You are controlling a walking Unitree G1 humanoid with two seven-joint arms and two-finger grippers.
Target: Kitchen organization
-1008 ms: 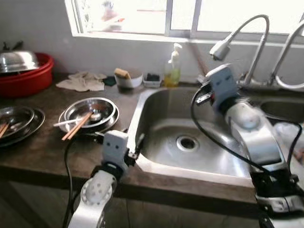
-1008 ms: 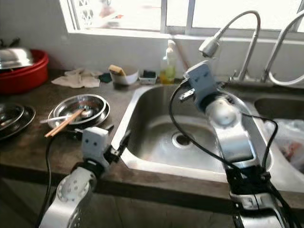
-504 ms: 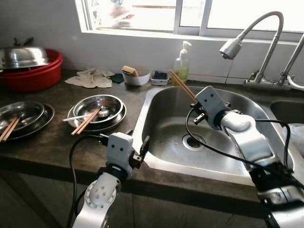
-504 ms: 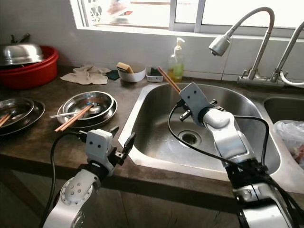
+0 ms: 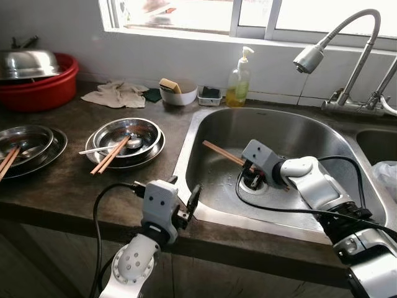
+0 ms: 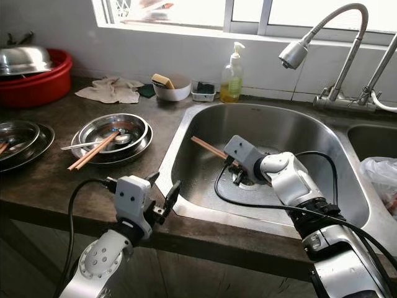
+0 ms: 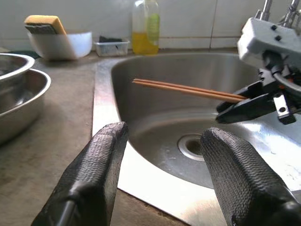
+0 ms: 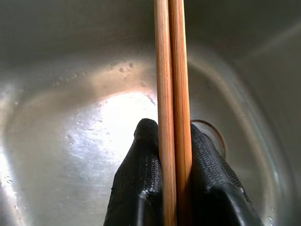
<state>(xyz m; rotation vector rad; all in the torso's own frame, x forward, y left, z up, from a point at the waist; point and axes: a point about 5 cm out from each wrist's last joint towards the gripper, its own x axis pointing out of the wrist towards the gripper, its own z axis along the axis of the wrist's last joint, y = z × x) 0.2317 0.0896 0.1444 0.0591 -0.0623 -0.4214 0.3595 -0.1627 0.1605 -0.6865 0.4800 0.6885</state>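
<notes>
One dark counter [image 5: 68, 186] is running under the window, with one steel sink [image 5: 291, 133] set in it and the edge of a second basin [image 5: 372, 139] showing at the far right. Two taps [image 5: 347, 56] are arching over the sinks. The sink is holding no dishes; the right gripper [image 6: 234, 169] is reaching down into it near the drain [image 7: 192, 146], its fingers [image 8: 141, 179] closing on a pair of chopsticks [image 5: 224, 154] that is sticking out level above the sink floor toward the left wall. One red tub [image 5: 43, 87] is sitting at the far left of the counter with a steel lid or bowl [image 5: 28, 62] on top. Two stacks of steel bowls are standing on the counter: the near stack [image 5: 127, 136] is holding a second pair of chopsticks [image 5: 111, 155] and a spoon [image 5: 102, 149], and the left stack [image 5: 25, 139] is holding a third pair [image 5: 7, 162]. One rag [image 5: 118, 95] is lying by the wall. Beside it one white bowl [image 5: 180, 94] is holding a sponge [image 5: 169, 85], then one small tray [image 5: 211, 96], then one soap bottle [image 5: 239, 81] with yellow liquid. The left gripper [image 7: 162, 179] is hovering at the counter's front edge, just left of the sink, its fingers [image 7: 101, 169] spread apart and holding nothing.
</notes>
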